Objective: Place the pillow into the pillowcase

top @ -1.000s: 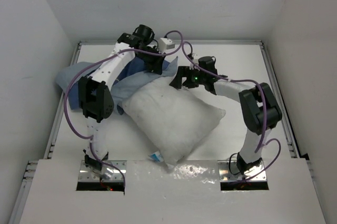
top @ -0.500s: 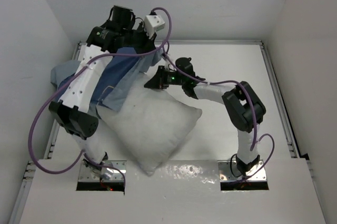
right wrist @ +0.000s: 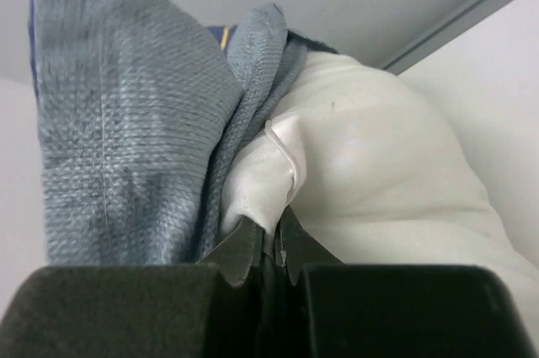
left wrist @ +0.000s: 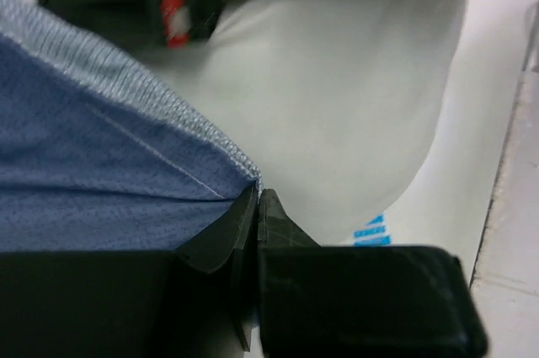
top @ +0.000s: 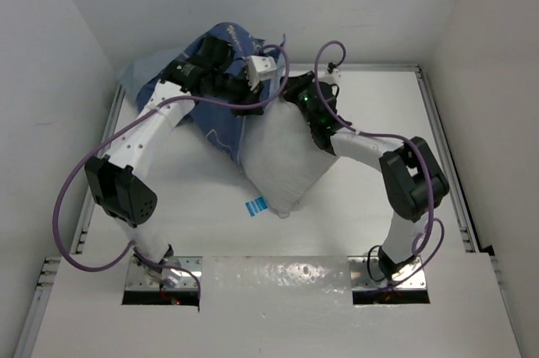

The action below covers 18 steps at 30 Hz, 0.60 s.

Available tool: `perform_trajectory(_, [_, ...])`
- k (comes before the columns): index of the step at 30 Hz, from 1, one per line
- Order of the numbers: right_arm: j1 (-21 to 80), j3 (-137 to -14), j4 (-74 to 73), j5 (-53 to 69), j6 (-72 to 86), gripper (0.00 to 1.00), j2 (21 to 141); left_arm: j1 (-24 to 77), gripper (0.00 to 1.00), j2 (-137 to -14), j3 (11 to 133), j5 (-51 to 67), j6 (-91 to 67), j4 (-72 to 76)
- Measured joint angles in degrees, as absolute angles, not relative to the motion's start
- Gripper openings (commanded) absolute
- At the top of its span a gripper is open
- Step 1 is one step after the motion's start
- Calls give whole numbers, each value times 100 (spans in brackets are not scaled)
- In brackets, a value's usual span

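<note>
Pillow point(top: 282, 160) corner sits pinched between the closed jaws of my right gripper point(right wrist: 274, 238), while my left gripper point(left wrist: 257, 200), jaws likewise clamped, holds the stitched hem of the pillowcase point(top: 226, 42) just beside it. Outward from both grips, the white cushion hangs down toward the table point(top: 379, 97) with its blue label point(top: 255, 205) near the low end. The navy sack drapes up and left by the back wall point(top: 337, 4), its paler lining pressed against the cushion's top. None of the pillow looks to be inside yet, in my judgement. To do this step well, I should keep the hem taut and pull the mouth wide before feeding the held corner in first, letting neither pinch slip. A second ago my right jaws stood wide and the pillow lay flat on the table; both fabrics have since risen toward the back.
</note>
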<state>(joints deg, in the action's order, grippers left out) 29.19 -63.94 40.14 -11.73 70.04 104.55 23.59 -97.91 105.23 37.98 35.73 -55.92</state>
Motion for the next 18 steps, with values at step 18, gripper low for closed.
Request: perform_trajectory(18, [3124, -6156, 3546, -2080, 5883, 0, 9806, 2886, 0, -10175, 11428, 4995, 3977, -5935])
